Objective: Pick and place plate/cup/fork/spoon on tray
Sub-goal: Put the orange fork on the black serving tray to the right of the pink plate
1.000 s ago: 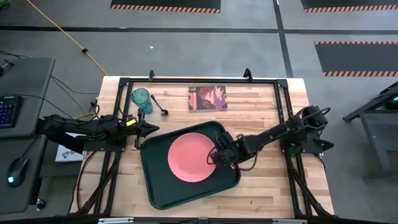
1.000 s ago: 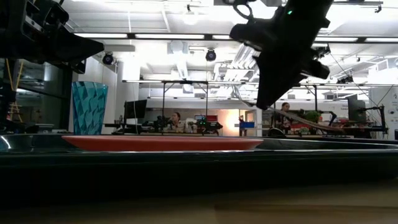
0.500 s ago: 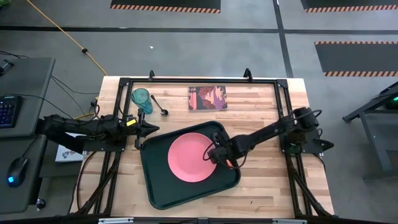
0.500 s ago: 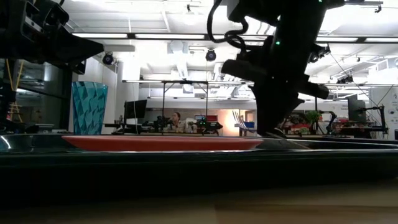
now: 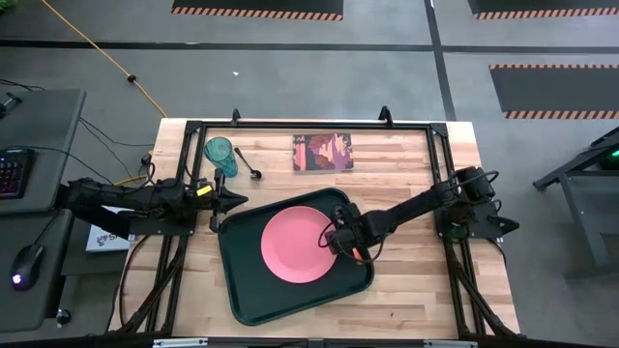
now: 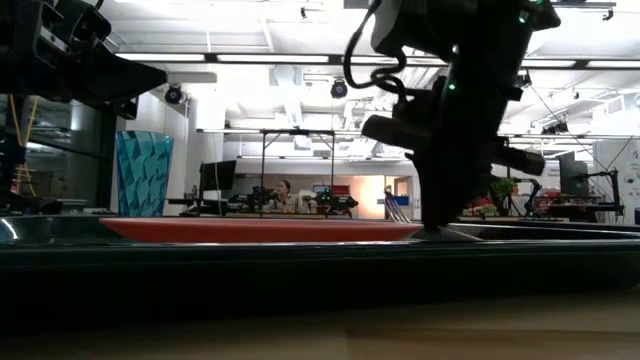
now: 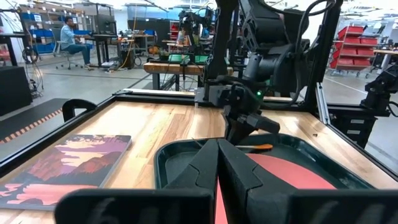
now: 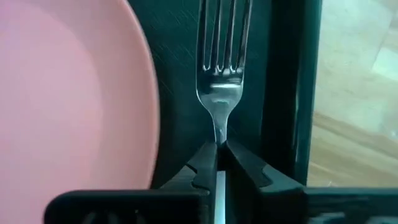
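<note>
The dark green tray [image 5: 242, 280] lies at mid-table with the pink plate [image 5: 293, 244] flat on its floor. My right gripper [image 5: 338, 239] is low over the tray's right part, between the plate [image 8: 68, 93] and the tray's rim [image 8: 286, 87], shut on the fork [image 8: 221, 50]. The fork's orange handle [image 5: 355, 254] shows behind the fingers. My left gripper [image 5: 230, 198] is shut and empty at the tray's far left corner. The teal cup [image 5: 220, 152] stands on the table at the far left, with the dark spoon [image 5: 248, 165] lying beside it. My right gripper pinches the fork's thin metal neck [image 8: 220, 132], just behind the tines, between its two fingers. The fingers point down from above and lie across the fork. The fork lies level along the tray's right rim, tines ahead, low over the tray floor; whether it rests there I cannot tell.
A dark-red oblong picture book [image 5: 323, 152] lies flat at the table's far middle. A black frame rail [image 5: 309, 126] runs round the table's edges. Bare wood shows near the table's front edge. People sit at benches in the room behind.
My right gripper has gone down with the fork, from above the tray to just over the tray floor beside the plate's right edge. It has stayed shut on the fork. The plate, cup and spoon have kept still.
</note>
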`<control>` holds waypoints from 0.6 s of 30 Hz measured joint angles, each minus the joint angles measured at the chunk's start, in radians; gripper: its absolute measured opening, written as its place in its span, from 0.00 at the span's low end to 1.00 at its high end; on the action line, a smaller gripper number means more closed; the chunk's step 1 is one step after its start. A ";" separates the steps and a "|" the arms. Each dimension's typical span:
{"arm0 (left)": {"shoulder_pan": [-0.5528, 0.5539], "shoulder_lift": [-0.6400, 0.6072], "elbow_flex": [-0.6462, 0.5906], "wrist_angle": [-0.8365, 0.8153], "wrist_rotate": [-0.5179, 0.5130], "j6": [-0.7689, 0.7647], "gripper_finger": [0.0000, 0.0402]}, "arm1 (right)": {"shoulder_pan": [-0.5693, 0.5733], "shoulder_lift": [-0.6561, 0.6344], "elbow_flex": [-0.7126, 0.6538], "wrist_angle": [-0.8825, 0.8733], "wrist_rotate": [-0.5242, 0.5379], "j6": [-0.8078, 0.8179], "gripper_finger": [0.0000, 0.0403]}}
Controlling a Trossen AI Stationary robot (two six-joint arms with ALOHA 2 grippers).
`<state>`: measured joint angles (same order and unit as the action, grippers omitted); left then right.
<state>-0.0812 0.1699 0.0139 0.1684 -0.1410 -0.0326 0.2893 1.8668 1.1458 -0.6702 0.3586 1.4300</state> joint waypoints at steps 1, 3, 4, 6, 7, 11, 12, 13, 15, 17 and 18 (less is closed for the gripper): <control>0.000 0.000 0.000 0.000 0.000 0.000 0.00 | 0.000 0.000 -0.005 0.003 -0.004 0.002 0.07; 0.000 0.000 0.000 0.000 0.000 0.000 0.00 | 0.000 0.000 -0.011 0.013 -0.004 0.002 0.10; 0.000 0.000 0.000 0.000 0.000 0.000 0.00 | 0.000 0.000 -0.012 0.016 -0.003 0.002 0.12; 0.000 0.000 0.000 0.000 0.000 0.000 0.00 | 0.001 0.000 -0.012 0.018 0.004 0.002 0.15; 0.000 0.000 0.000 0.000 0.000 0.000 0.00 | 0.001 0.000 -0.012 0.026 0.007 -0.001 0.16; 0.000 0.000 0.000 0.000 0.000 0.000 0.00 | 0.001 -0.001 -0.012 0.040 0.011 -0.039 0.22; 0.000 0.000 0.000 0.000 0.000 0.000 0.00 | 0.001 -0.004 -0.012 0.038 0.014 -0.057 0.24; 0.000 0.000 0.000 0.000 0.000 0.000 0.00 | 0.001 -0.010 -0.012 0.035 0.025 -0.077 0.26; 0.000 0.000 0.000 0.000 0.000 0.000 0.00 | 0.001 -0.031 -0.009 0.014 0.060 -0.105 0.28; 0.000 0.000 0.000 0.000 0.000 0.000 0.00 | 0.001 -0.052 0.006 -0.024 0.106 -0.112 0.29; 0.000 0.000 0.000 0.000 0.000 0.000 0.00 | 0.001 -0.062 0.014 -0.044 0.123 -0.115 0.29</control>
<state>-0.0811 0.1699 0.0139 0.1688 -0.1410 -0.0326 0.2908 1.8050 1.1598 -0.7142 0.4812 1.3152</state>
